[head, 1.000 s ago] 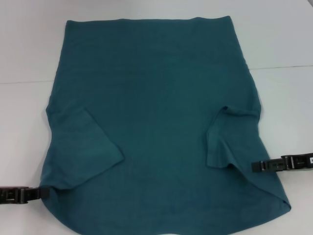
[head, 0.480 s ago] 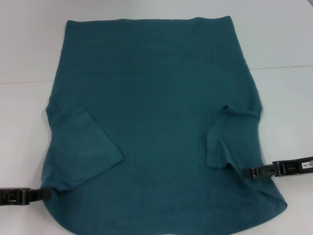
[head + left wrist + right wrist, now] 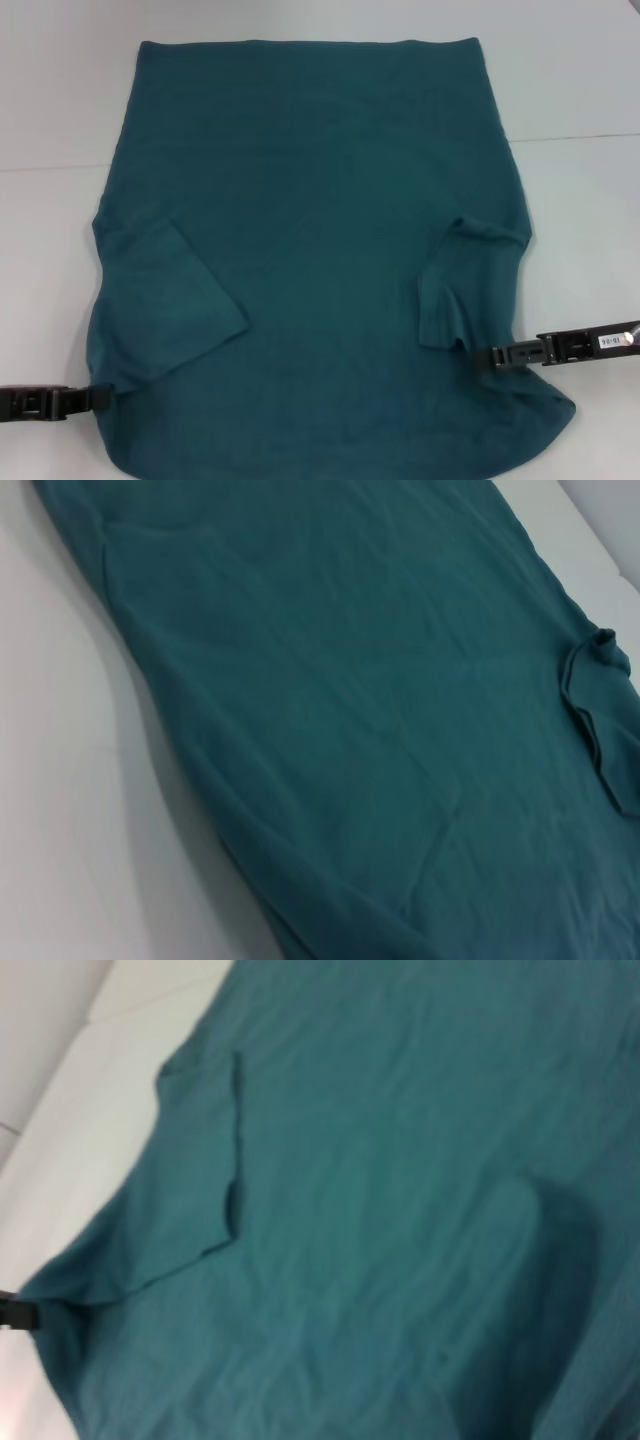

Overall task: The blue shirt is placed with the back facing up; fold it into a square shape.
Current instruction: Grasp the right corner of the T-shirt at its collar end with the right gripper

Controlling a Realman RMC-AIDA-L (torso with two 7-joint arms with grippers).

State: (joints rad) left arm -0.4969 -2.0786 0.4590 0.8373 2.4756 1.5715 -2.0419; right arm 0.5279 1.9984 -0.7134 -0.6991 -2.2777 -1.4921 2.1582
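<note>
The blue shirt (image 3: 310, 260) lies flat on the white counter (image 3: 60, 100), long axis running away from the robot. The left claw (image 3: 95, 398) pinches the shirt's left near edge, the right claw (image 3: 480, 357) is open at its right near edge below the folded sleeve; the cloth lies between them.

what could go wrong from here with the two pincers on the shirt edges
1. The right pincer sits further in over the blue shirt than the left pincer, which is at the very edge; uneven pulls could skew the fold.
2. Both sleeves are already folded onto the back; the right sleeve is bunched, so it may get trapped as a lump.
3. The near collar end runs out of the head view, so it may hang off the table and drag.
</note>
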